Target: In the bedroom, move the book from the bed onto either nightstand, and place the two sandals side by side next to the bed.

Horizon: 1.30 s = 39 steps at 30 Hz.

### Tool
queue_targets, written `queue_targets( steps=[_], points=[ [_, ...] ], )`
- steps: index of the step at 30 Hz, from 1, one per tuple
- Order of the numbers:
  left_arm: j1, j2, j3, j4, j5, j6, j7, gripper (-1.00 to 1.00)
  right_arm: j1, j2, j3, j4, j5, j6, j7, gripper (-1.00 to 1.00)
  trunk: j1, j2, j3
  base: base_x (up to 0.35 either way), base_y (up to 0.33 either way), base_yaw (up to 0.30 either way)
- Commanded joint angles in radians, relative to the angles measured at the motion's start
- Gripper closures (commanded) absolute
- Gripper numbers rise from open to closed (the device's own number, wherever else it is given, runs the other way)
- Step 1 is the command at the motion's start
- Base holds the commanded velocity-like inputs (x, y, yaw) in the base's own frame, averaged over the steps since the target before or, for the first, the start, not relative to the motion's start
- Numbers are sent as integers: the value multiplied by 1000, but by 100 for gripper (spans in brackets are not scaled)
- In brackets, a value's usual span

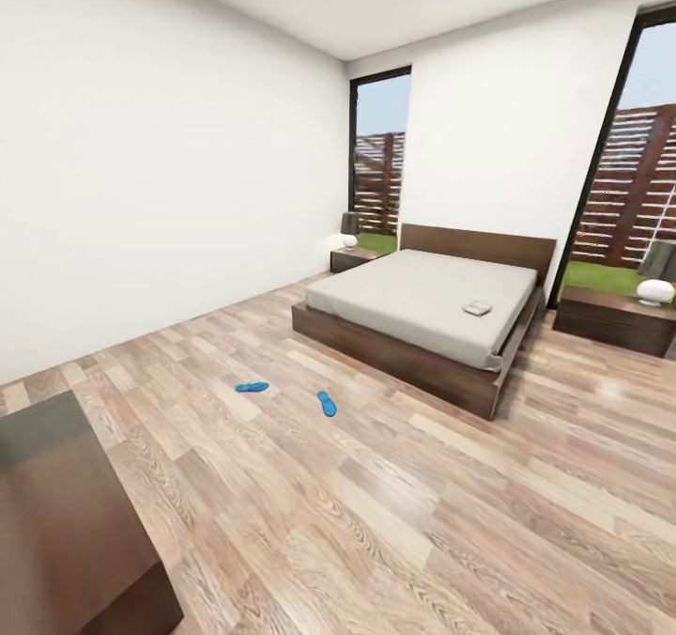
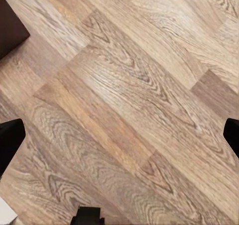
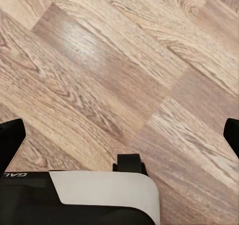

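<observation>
So I'm standing well back in the bedroom and everything I need is far ahead of me. The two sandals are on the floor [image 1: 394,522] between me and the bed [image 1: 422,302]: the left sandal [image 1: 252,387] lies roughly crosswise, the right sandal [image 1: 327,404] points more toward and away from me, so they're apart and nowhere near parallel yet. Both sit a bit left of centre, so I'd guess my left arm gets there first once I roll up.

The book [image 1: 477,308] is on the mattress over toward the bed's right edge, which makes the right nightstand [image 1: 610,320] the handier drop; the left nightstand [image 1: 352,258] is off by the far wall.

Both arms are hanging low, wrist cams looking straight down at bare planks. Left jaws [image 2: 119,135] are spread wide, dark fingertips [image 2: 10,137] at the picture's edges, nothing between them. Right jaws [image 3: 119,135] same deal, spread and empty. A dark cabinet [image 1: 66,532] sits near on my left, worth steering clear of.
</observation>
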<state>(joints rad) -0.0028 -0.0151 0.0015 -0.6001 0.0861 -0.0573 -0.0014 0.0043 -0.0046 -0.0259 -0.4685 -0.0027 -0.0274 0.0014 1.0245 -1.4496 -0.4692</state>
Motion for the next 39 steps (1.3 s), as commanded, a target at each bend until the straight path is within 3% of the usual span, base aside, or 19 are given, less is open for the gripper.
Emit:
queue_targets(
  steps=[1,39],
  points=[
    [0,0,0,0,9,-2,0,-100,0,1,-2,-1,0,-2,0,-100,1,0,-1,302,0,0],
    [0,-2,-1,8,9,-2,0,-100,0,2,-1,-1,0,-2,0,-100,1,0,-1,300,0,0]
  ],
)
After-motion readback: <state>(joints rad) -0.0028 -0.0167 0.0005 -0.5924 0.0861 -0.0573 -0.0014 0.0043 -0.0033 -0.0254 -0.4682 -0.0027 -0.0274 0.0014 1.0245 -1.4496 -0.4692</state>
